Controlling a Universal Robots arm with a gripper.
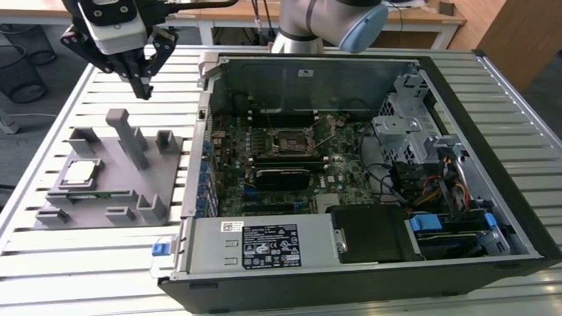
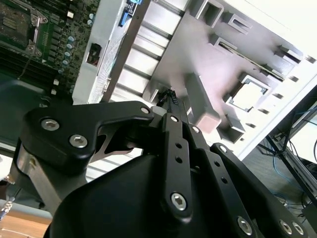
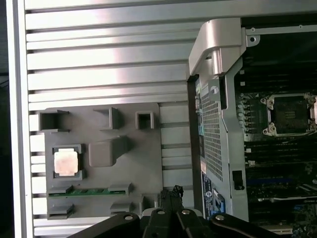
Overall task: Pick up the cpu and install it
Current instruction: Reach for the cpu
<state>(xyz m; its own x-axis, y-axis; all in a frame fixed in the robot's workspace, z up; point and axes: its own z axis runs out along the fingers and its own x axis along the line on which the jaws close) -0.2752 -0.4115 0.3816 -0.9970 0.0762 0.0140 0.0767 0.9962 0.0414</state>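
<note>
The cpu [image 1: 81,172] is a small pale square chip lying flat in a pocket of the grey holder plate [image 1: 114,176] on the exterior view's left. Both wrist views also show the cpu [image 3: 66,162] [image 2: 246,95]. My gripper [image 1: 141,91] hangs well above the table, by the plate's right edge, shut with nothing in it. Its black fingertips [image 3: 171,192] point down beside the plate, apart from the chip. The open cpu socket [image 1: 294,139] sits on the motherboard inside the computer case, and the first wrist view shows the socket [image 3: 290,115] too.
A tall grey post [image 1: 131,138] and several low blocks stand on the holder plate. A green memory stick [image 3: 89,191] lies in a slot near the chip. The open computer case [image 1: 316,79] takes up the exterior view's right side of the slatted metal table [image 1: 88,263].
</note>
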